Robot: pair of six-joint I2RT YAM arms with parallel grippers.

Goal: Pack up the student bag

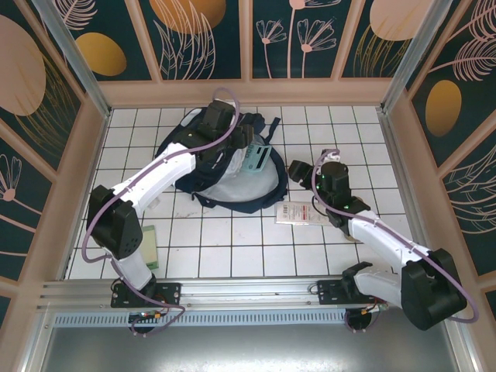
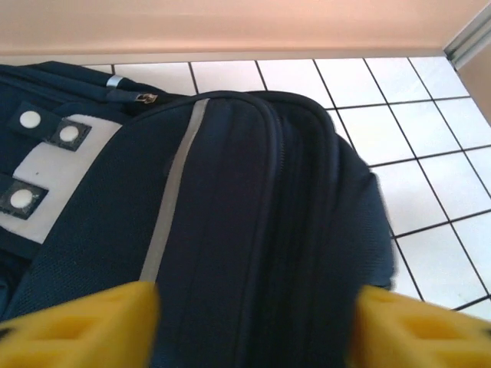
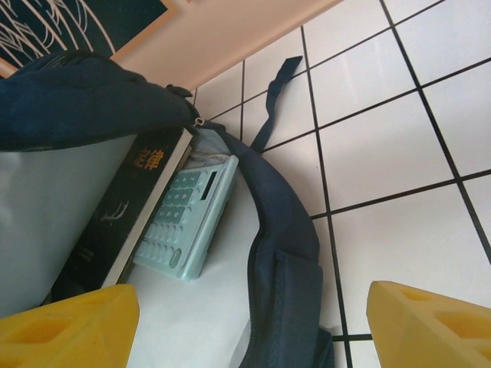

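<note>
Surroundings: we record a white-tiled table (image 1: 232, 248) with dark grout, boxed in by wood-framed walls (image 1: 205, 35) painted dark teal with pale leaves and orange discs.
Bag: the navy bag (image 1: 242, 186) lies at the far side of the table, a little left of centre. Its mouth gapes and pale grey lining shows.
Bag detail: a thin pale stripe (image 2: 173, 192) runs along the navy fabric. In the left wrist view, a grey-white patch (image 2: 54, 172) with round studs sits to its left.
Contents: a black book (image 3: 126, 207) with gold lettering on its cover lies in the opening. A pale blue calculator (image 3: 184, 222) rests against the book's right side, on the lining.
Strap: a navy strap (image 3: 272, 100) trails loose over the tiles beyond the bag.
Left gripper: the left gripper (image 2: 253, 333) sits over the bag's navy top. Its yellow fingers are wide apart and fabric fills the gap between them. We cannot tell whether they touch the cloth.
Right gripper: the right gripper (image 3: 249, 326) is just right of the bag's mouth. Its yellow fingers are well apart with nothing between them.
Loose items: a white packet (image 1: 301, 213) with a barcode lies flat on the tiles, nearer than the bag and beside the right arm. A flat green item (image 1: 150, 246) lies at the near left, by the left arm's base.
</note>
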